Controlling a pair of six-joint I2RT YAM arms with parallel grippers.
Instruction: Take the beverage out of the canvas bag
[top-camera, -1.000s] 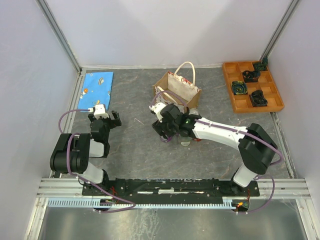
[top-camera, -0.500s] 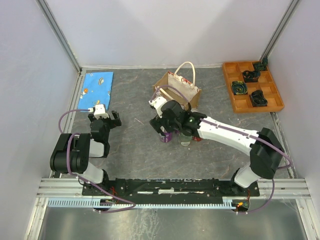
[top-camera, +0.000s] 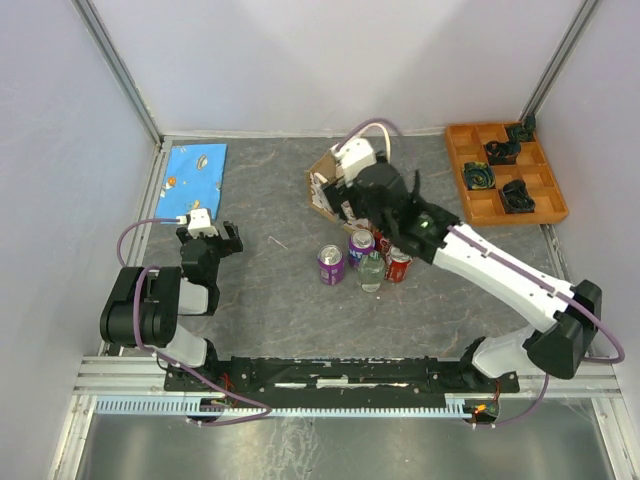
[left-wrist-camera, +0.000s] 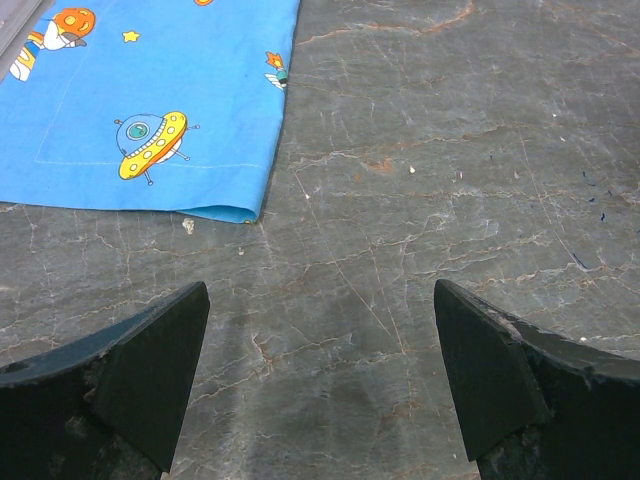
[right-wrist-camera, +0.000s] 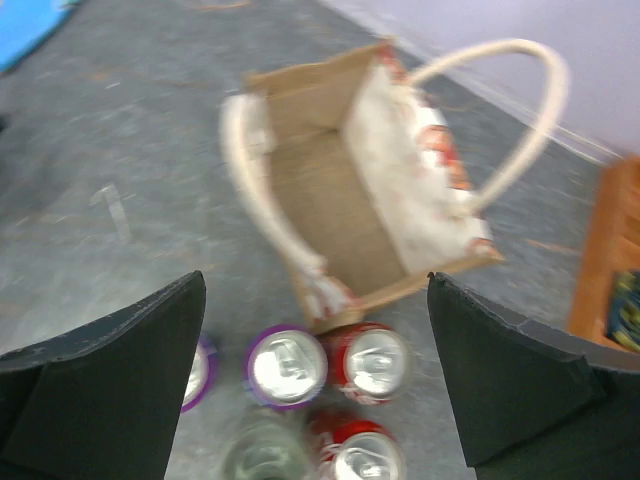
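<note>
With my right hand (right-wrist-camera: 316, 282) spread wide and empty above the canvas bag (right-wrist-camera: 330, 190), just beyond the cans (right-wrist-camera: 286, 366) on the bench (right-wrist-camera: 120, 150), I should look in and confirm no drink is inside.

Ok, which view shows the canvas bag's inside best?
Right wrist: it looks at a slant into the open canvas bag, and though the picture is blurred, nothing shows inside. Top external shows only its left corner, the right arm covering the rest. Left wrist misses it.
</note>
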